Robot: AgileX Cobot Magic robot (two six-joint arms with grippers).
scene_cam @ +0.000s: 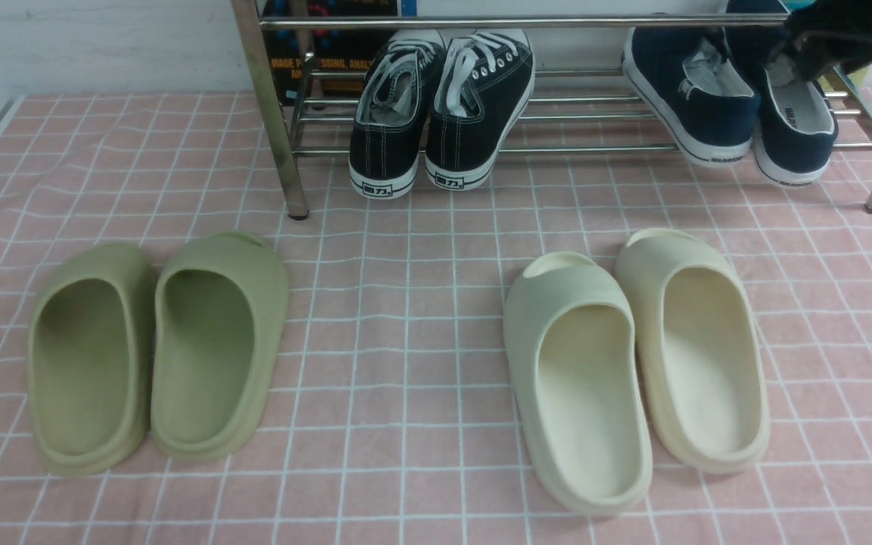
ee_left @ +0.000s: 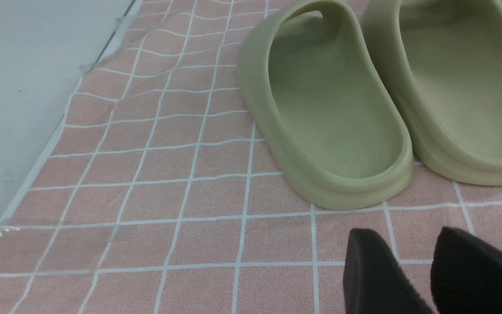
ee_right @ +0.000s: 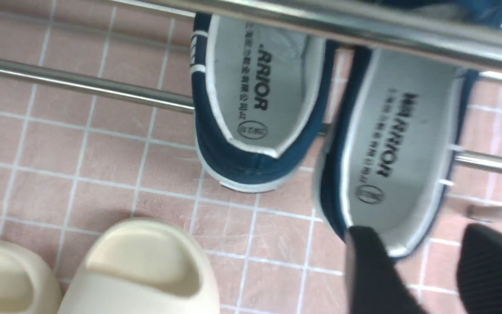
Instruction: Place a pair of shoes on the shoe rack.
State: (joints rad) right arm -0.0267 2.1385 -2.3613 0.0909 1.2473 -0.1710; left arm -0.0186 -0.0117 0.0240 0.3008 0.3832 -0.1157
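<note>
The navy shoes (scene_cam: pixel 697 106) sit side by side at the right end of the rack (scene_cam: pixel 273 121), toes in over its low bars and heels tilted down past the front bar toward me. My right fingers (ee_right: pixel 366 270) are apart and grip nothing. One shows in front of the heel rim of the right shoe, though I cannot tell if it touches, and the other is clear of the shoe, above the pink checked cloth on the bench (scene_cam: pixel 421 303). Black sneakers (scene_cam: pixel 478 113) rest on the same bars nearer the rack's left leg, heels also hanging out. In front of the rack, cream slides (scene_cam: pixel 580 378) lie on the right of the cloth and green slides (scene_cam: pixel 216 341) lie well to the left. My left fingers (ee_left: pixel 377 279) are apart too and empty, hovering over the cloth just behind the green slides' heels.
</note>
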